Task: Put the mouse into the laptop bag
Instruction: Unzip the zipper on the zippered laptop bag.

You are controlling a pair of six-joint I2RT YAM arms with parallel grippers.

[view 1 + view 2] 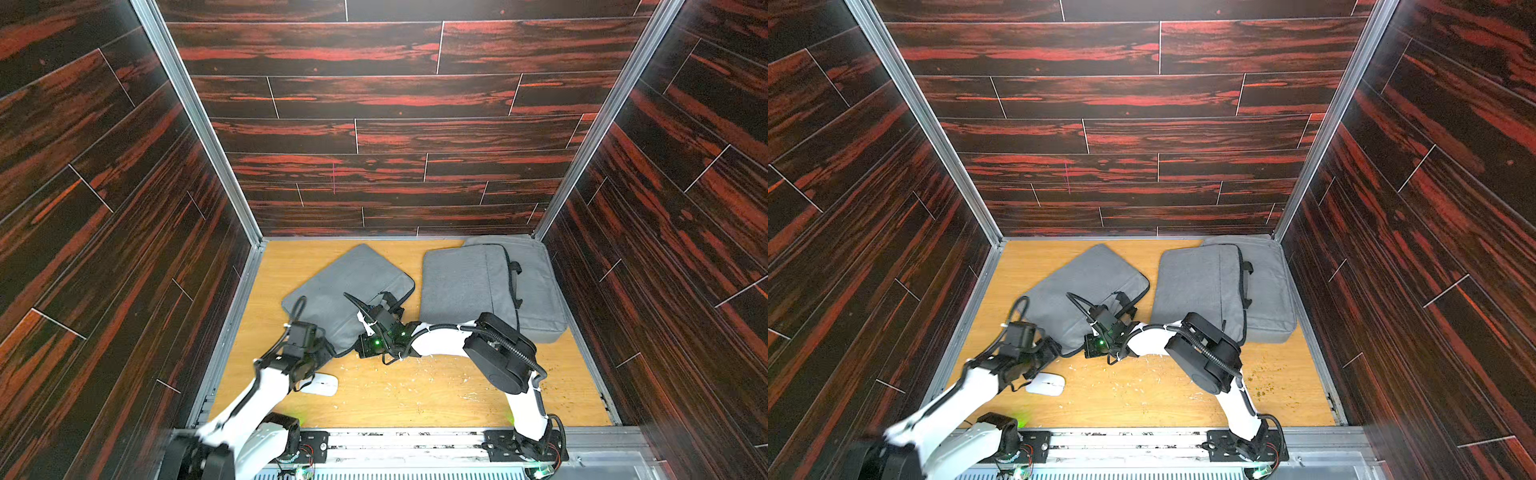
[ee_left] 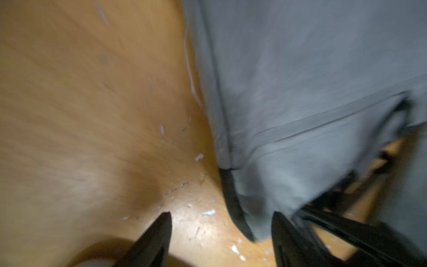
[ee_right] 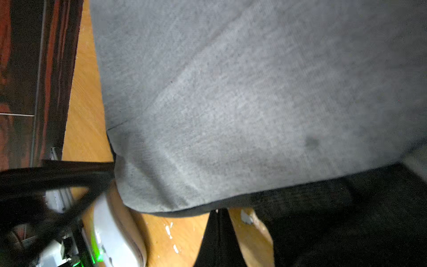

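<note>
The white mouse [image 1: 320,384] [image 1: 1045,384] lies on the wooden table, in front of the near corner of a grey laptop bag [image 1: 353,286] [image 1: 1088,282] [image 2: 312,92] [image 3: 231,104]. My left gripper [image 1: 323,356] [image 1: 1051,354] [image 2: 221,213] hovers between the mouse and that corner. Its jaws are open and hold nothing. My right gripper [image 1: 388,308] [image 1: 1121,306] [image 3: 219,216] is shut on the bag's near edge by the black handles. The fabric there is raised off the table, with dark lining beside it.
Two more grey bags [image 1: 465,286] [image 1: 536,282] lie stacked at the back right, under my right arm's elbow. Dark wood-pattern walls close in three sides. Small white crumbs [image 1: 415,365] are scattered over the table [image 1: 415,399].
</note>
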